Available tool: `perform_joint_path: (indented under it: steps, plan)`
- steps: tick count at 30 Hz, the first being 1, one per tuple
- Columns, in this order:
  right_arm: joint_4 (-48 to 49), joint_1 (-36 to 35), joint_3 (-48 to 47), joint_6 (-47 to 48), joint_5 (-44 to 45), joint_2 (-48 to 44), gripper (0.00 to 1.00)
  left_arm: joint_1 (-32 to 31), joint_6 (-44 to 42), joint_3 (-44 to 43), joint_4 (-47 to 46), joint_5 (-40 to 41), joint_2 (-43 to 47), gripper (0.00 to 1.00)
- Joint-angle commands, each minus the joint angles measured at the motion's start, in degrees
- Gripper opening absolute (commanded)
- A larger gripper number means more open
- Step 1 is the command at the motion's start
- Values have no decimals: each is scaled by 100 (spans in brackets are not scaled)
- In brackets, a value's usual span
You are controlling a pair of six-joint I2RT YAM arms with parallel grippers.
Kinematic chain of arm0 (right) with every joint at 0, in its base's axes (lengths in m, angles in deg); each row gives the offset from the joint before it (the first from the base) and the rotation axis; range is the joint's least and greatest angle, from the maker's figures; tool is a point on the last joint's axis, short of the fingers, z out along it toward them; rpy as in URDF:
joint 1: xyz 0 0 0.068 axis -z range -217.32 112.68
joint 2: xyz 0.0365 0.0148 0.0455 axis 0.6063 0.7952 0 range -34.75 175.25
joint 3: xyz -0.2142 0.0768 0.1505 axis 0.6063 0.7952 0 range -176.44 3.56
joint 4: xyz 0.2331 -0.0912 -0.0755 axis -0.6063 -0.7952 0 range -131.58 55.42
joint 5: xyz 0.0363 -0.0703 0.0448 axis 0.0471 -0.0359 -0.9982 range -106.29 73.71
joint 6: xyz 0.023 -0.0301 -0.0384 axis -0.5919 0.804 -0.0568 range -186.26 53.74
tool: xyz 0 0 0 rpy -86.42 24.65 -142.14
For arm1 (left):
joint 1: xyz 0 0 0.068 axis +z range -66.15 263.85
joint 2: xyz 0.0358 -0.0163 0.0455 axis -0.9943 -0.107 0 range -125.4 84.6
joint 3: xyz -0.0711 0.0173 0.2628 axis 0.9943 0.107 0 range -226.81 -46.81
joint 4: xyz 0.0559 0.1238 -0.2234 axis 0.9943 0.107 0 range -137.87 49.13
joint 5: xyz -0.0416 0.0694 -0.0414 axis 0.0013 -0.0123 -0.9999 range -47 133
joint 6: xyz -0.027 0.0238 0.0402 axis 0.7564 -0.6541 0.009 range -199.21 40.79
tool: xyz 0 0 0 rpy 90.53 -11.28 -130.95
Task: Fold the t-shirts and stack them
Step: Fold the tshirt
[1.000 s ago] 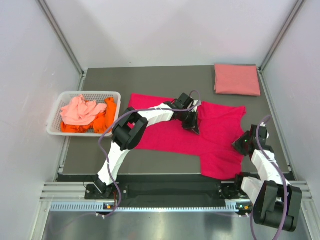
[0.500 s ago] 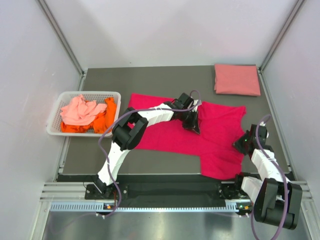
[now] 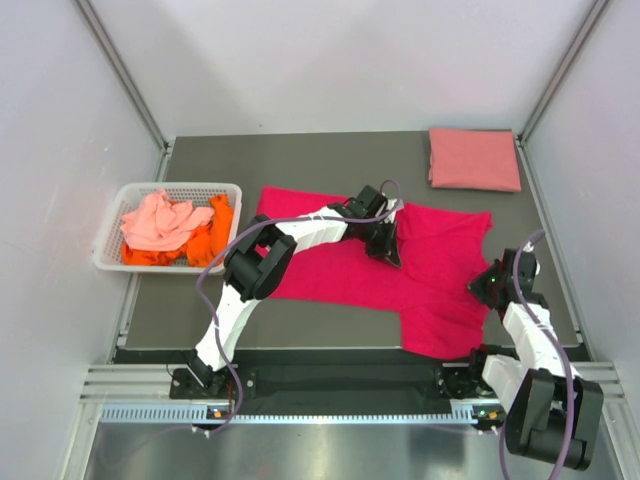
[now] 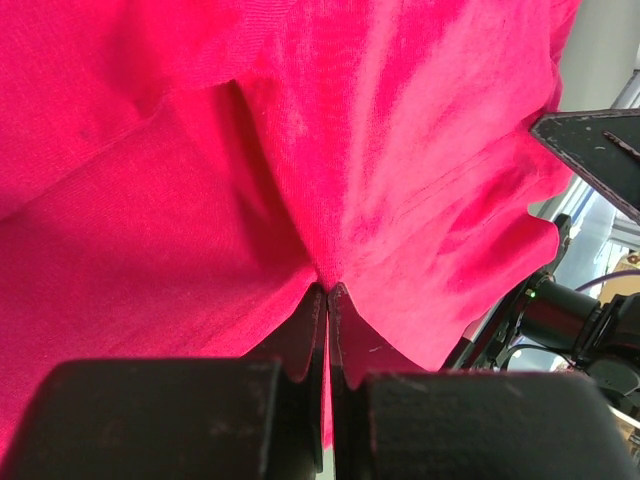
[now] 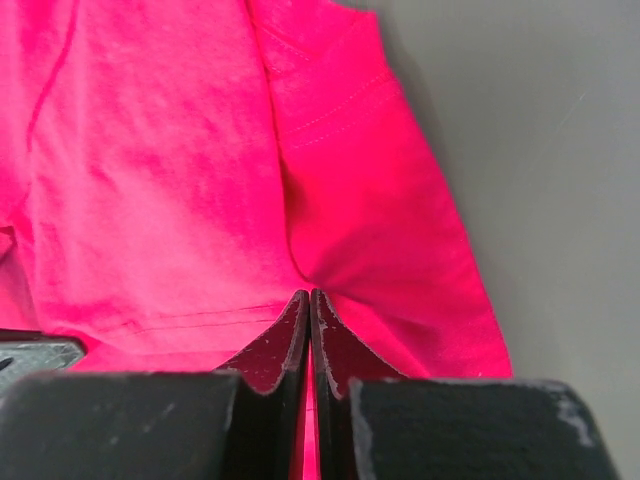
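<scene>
Four t-shirts are showing in the top view. The magenta-red t-shirt (image 3: pixel 440 250) is lying spread out on the tabletop (image 3: pixel 300 160), from its middle toward the right edge, with one part reaching toward the near edge. The salmon pink t-shirt (image 3: pixel 474 159) is sitting folded in the far right corner, well apart from the rest. The pale coral t-shirt (image 3: pixel 155 222) and the orange t-shirt (image 3: pixel 205 243) are lying crumpled together in the white basket (image 3: pixel 110 262) at the left edge.

The left gripper (image 3: pixel 385 255) is reaching over the middle of the magenta-red t-shirt. Its fingers are pressing together on a raised fold of that cloth, which is creasing toward the tips in the left wrist view. The right gripper (image 3: pixel 490 285) is working at the shirt's right side, near the hemmed edge. Its fingers are likewise squeezing together, with a strip of the same red cloth showing between them.
</scene>
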Motion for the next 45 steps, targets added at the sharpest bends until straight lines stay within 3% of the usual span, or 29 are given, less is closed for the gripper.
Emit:
perform_joint_path:
  steps: [1,7,12,15,22,45]
  plan:
    - [-101,24,-185,-46,138,-319,0,19,56,-50,-308,-113,97,0]
    - [-621,15,-449,-54,332,-803,0,19,179,-85,-325,-131,184,0]
    - [-473,-3,-352,-55,271,-875,0,19,171,-155,-291,-139,132,0]
    - [-481,-12,-396,-72,148,-445,14,19,179,-156,-290,-166,97,0]
    - [-542,-90,-361,-169,235,-162,26,19,153,-121,-290,-166,97,0]
    - [-112,-372,-132,-362,402,251,22,10,214,81,-484,-201,149,0]
